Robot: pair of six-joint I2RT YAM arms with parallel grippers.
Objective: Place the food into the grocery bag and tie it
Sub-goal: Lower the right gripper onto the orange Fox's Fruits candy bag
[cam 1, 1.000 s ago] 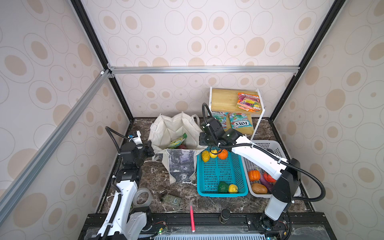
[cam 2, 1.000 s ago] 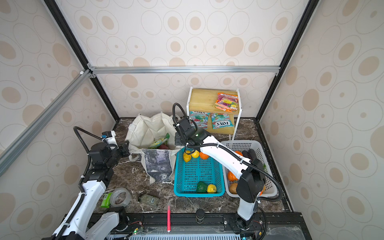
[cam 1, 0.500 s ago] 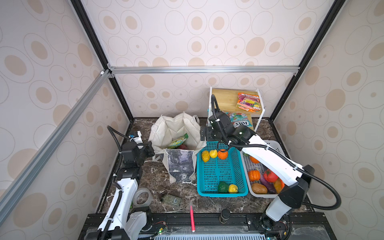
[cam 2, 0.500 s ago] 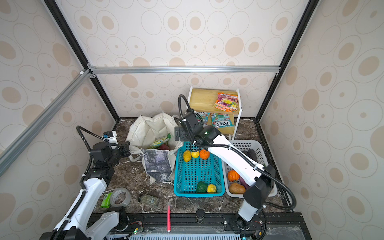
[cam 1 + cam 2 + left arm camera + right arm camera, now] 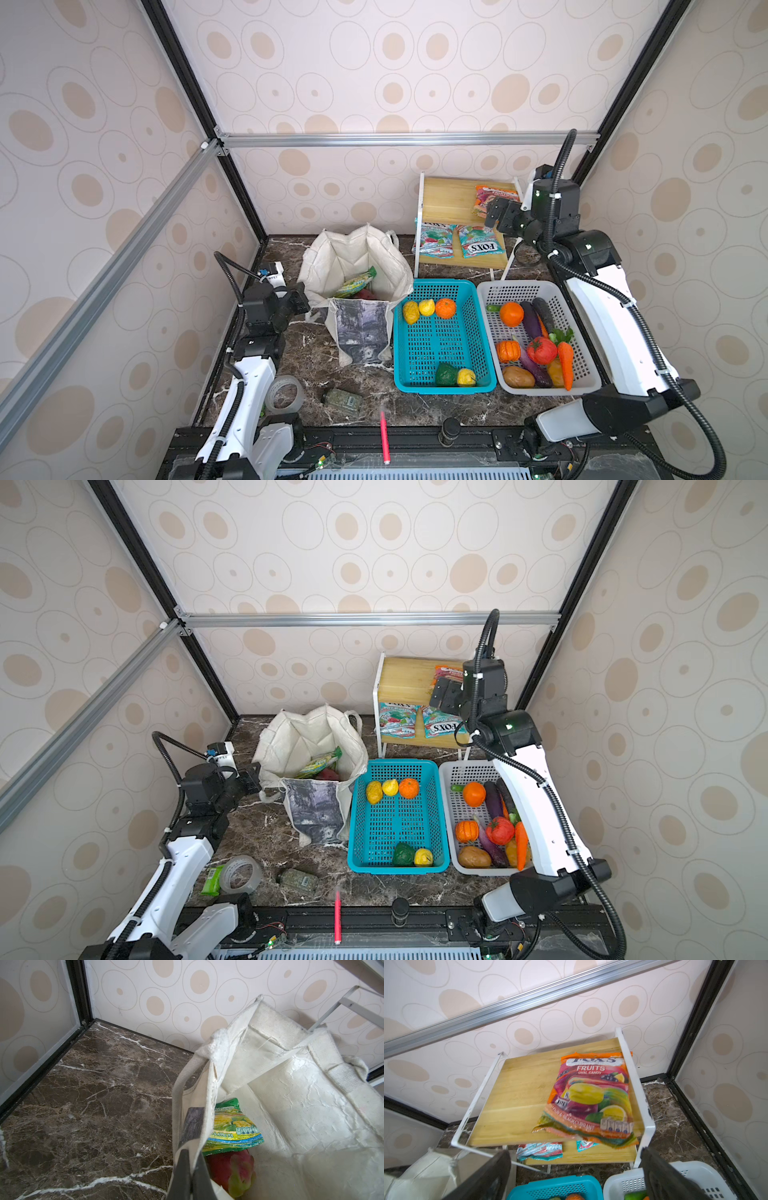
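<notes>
Front edge of the marble table (image 5: pixel 316 353): a red marker (image 5: pixel 384 436), a tape roll (image 5: pixel 284 394) and a small bottle (image 5: pixel 343 401) are lying loose. Behind them the teal basket (image 5: pixel 444 388) is holding two yellow fruits (image 5: pixel 410 311) and an orange (image 5: pixel 445 308) at its far end. The white basket (image 5: pixel 548 390), just beside it, is holding the small pumpkin (image 5: pixel 508 351) among other toy vegetables (image 5: pixel 542 350).

The grocery bag (image 5: pixel 361 332) is standing open at the left of the teal basket, touching it. Condition: off-white canvas, crinkled pale lining, a dark grey mottled print panel facing forward, pale handles drooping at the rim. Inside, a green packet (image 5: pixel 232 1126) is resting on the pink dragon fruit (image 5: pixel 230 1169). The left gripper (image 5: pixel 192 1159) is pinching the bag's left rim, jaws clenched on the canvas (the wrist view is showing cloth between them).

Farthest back, the two-tier shelf (image 5: pixel 449 199) is carrying two green packets (image 5: pixel 480 246) below and an orange-red packet (image 5: pixel 591 1095) on top. The right gripper (image 5: pixel 575 1152) is hovering before that top packet, jaws spread wide and gripping nothing.
</notes>
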